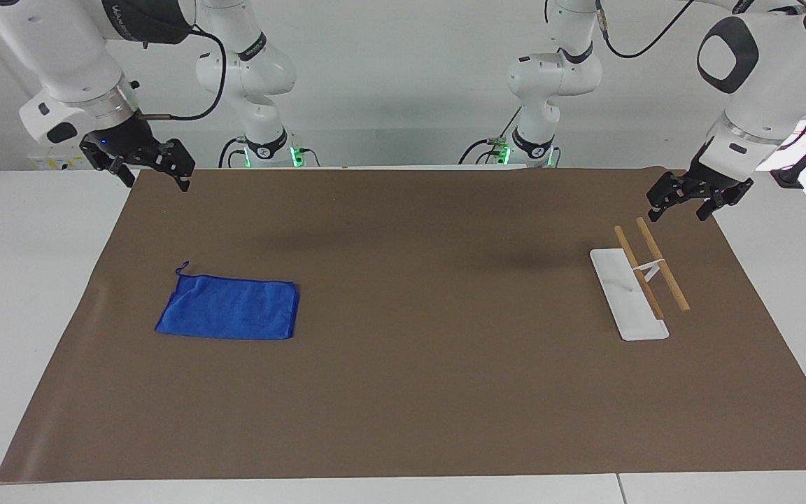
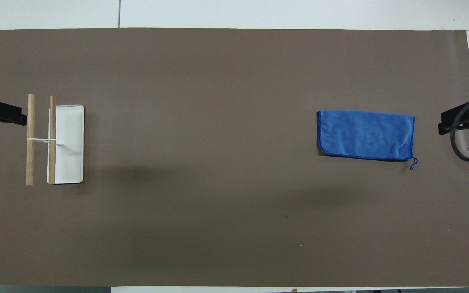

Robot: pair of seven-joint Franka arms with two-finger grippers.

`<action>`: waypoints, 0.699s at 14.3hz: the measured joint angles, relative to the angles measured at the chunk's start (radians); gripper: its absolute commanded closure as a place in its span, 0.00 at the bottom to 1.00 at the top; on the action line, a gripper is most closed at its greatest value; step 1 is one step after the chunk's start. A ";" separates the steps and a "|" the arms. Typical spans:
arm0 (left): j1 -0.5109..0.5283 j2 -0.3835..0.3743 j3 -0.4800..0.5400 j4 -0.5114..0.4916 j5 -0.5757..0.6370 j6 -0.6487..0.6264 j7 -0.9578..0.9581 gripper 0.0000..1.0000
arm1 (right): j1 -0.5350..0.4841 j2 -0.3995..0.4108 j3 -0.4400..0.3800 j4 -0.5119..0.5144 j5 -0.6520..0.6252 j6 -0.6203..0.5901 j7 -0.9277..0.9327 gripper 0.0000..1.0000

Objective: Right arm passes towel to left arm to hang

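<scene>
The blue towel [image 1: 228, 308] lies flat and folded on the brown mat, toward the right arm's end of the table, its thin loop [image 2: 413, 163] at the corner nearest the robots. My right gripper [image 1: 154, 180], the one with the blue light and loose black cable, hangs open and empty above the mat's corner by the right arm's base, apart from the towel. My left gripper [image 1: 679, 212] is open and empty too. It hovers well above the mat by the robots' end of the hanging rack [image 1: 644, 280].
The rack has a flat white base [image 2: 71, 142] with two parallel wooden rods [image 2: 30, 138] raised above it on a thin white support. The brown mat [image 1: 403, 392] covers most of the white table.
</scene>
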 measured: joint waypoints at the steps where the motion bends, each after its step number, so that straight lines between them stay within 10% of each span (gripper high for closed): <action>1: 0.000 0.000 0.000 0.000 0.000 0.000 0.000 0.00 | -0.001 0.000 -0.001 -0.004 0.000 0.003 0.000 0.00; 10: 0.000 0.000 0.000 0.000 0.000 0.000 0.000 0.00 | -0.006 -0.004 -0.005 -0.033 0.000 0.048 0.000 0.00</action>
